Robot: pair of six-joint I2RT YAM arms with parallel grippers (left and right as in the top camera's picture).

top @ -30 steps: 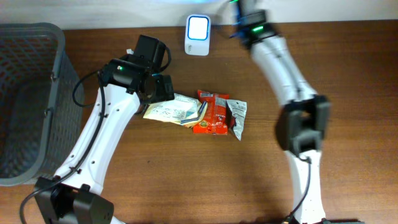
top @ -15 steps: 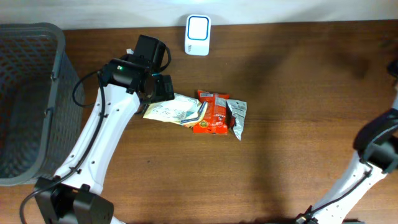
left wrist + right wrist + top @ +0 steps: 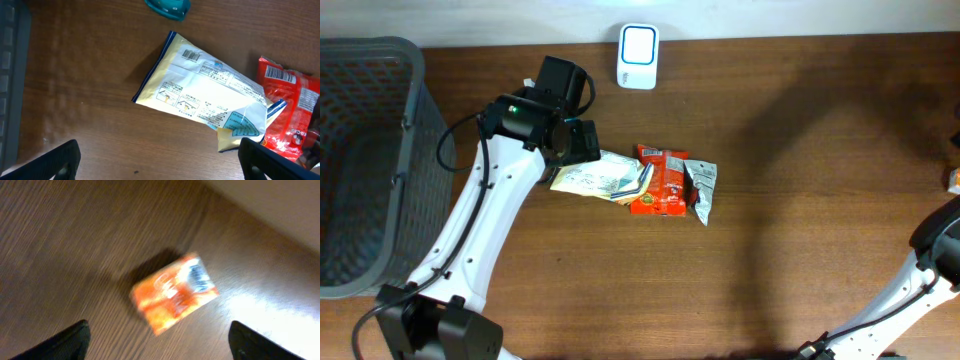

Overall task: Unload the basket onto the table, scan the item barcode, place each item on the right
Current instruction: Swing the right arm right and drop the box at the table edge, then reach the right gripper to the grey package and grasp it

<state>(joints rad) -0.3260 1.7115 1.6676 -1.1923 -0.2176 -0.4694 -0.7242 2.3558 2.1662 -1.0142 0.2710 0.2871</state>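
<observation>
Orange box [image 3: 175,297] now loose — wooden table [image 3: 800,150]

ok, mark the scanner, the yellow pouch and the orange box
scanner [image 3: 638,43], overhead, centre of its white face
yellow pouch [image 3: 200,92], left wrist, middle of its printed panel
orange box [image 3: 172,295], right wrist, middle of its top face

At your left, a dark grey mesh basket [image 3: 370,46] stands on the brown wood-grain desk [image 3: 800,150], with its left side running out of the overhead view. Its right wall is slotted plastic, and its corners are rounded. Beyond the desk's far edge you can see a pale strip [image 3: 820,15]; what it is cannot be told.
</observation>
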